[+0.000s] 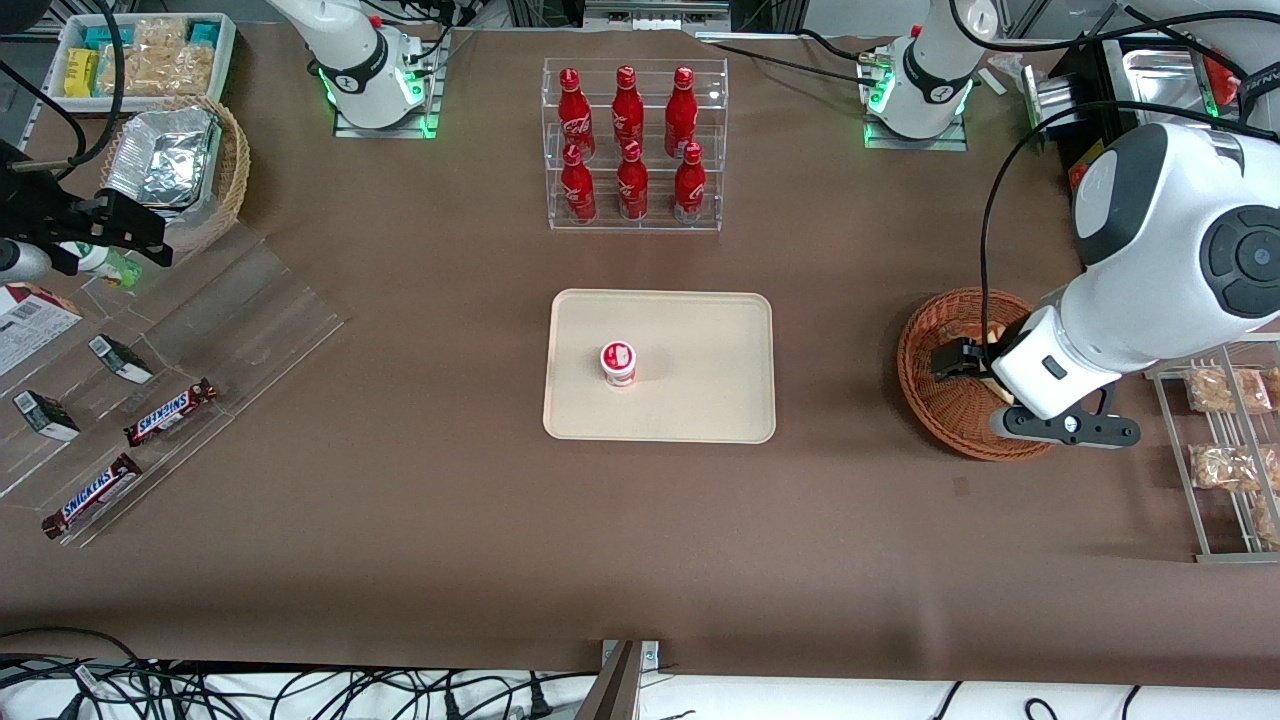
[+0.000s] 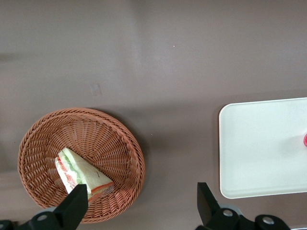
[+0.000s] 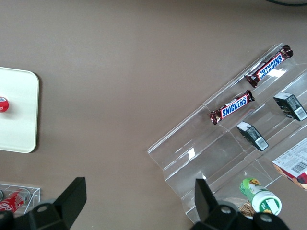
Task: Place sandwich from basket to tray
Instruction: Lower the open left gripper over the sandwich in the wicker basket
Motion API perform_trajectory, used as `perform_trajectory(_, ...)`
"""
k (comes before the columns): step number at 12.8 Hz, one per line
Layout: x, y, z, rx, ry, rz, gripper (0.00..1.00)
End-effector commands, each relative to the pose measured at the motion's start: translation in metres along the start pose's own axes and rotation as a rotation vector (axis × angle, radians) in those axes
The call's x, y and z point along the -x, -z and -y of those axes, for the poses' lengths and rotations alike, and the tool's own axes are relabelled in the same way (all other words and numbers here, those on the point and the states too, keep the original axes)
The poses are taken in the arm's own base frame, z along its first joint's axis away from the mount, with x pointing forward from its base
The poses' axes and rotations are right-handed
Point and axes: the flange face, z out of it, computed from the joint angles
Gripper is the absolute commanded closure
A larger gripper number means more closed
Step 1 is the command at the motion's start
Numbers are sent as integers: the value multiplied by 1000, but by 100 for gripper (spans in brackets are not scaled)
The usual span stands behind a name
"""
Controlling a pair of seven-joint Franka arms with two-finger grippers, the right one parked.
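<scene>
The sandwich (image 2: 80,175) lies in the basket (image 2: 103,139), with the gripper (image 2: 139,203) hovering above, jaws wide apart. It looks light, soft and easily crushed, perhaps film-wrapped and slippery. A gentle pinch across the flat bread faces suits it, before the tray (image 1: 700,400).

A wide brown table cover (image 1: 420,520) fills the scene, lit evenly and creased faintly near its front edge. Past that edge, black cables (image 1: 250,690) tangle over a white surface, with a metal bracket (image 1: 628,675) at the middle.
</scene>
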Motion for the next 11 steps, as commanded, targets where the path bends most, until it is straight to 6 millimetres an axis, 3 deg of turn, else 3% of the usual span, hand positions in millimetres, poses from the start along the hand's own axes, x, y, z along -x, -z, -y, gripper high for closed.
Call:
perform_trajectory(1,-3,6,2,-50,-2,-13,0)
perform_trajectory(5,-5,0,14,-83,19,-4,0)
perform_trajectory(7,-6,-7,27,-129,26,8,0)
perform_trajectory(10,-7,-6,61,-109,74,11,0)
perform_trajectory(11,-7,-12,61,-110,80,24,0)
